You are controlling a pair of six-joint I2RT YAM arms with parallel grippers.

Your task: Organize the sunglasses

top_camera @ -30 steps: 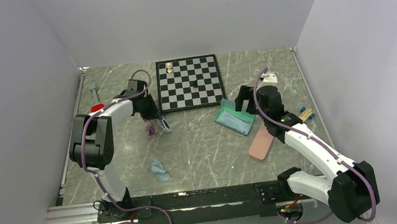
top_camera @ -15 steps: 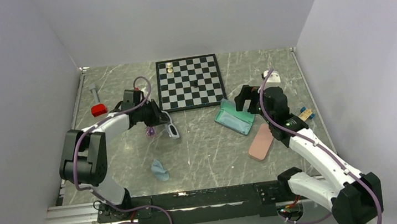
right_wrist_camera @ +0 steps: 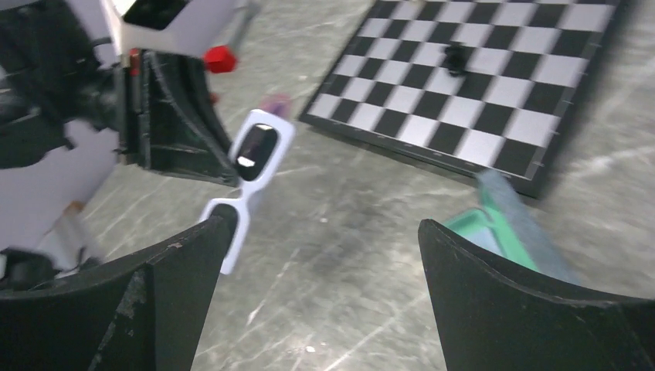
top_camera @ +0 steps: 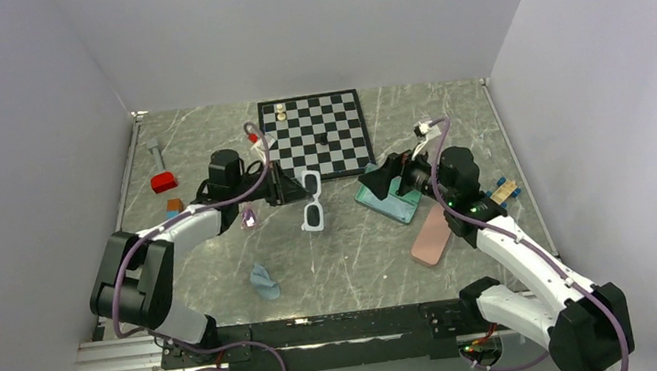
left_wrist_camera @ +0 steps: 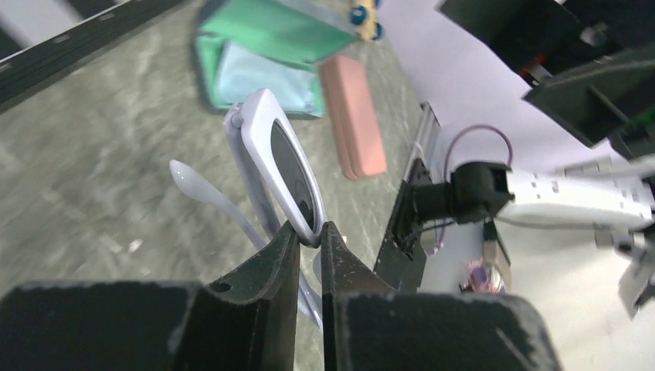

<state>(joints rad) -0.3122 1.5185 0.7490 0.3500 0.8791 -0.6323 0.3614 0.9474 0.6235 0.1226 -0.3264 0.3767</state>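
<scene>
My left gripper (top_camera: 296, 190) is shut on the middle of the white-framed sunglasses (top_camera: 312, 202) and holds them above the table, arms hanging open. In the left wrist view the frame (left_wrist_camera: 279, 166) is pinched between the fingertips of that gripper (left_wrist_camera: 310, 232). The purple-pink sunglasses (top_camera: 249, 217) lie on the table under the left arm. My right gripper (top_camera: 376, 183) is open and empty, pointing left towards the white pair (right_wrist_camera: 251, 174), above the open green case (top_camera: 389, 200). Its jaws (right_wrist_camera: 324, 255) are spread wide.
A chessboard (top_camera: 315, 137) with a few pieces lies at the back. A closed pink case (top_camera: 430, 236) lies right of the green case. A light-blue cloth (top_camera: 264, 282) lies near the front. A red block (top_camera: 163, 182) and small items sit at far left.
My left gripper has lifted the white sunglasses off the table and swung them right towards the middle. My right gripper has turned left to face them.
</scene>
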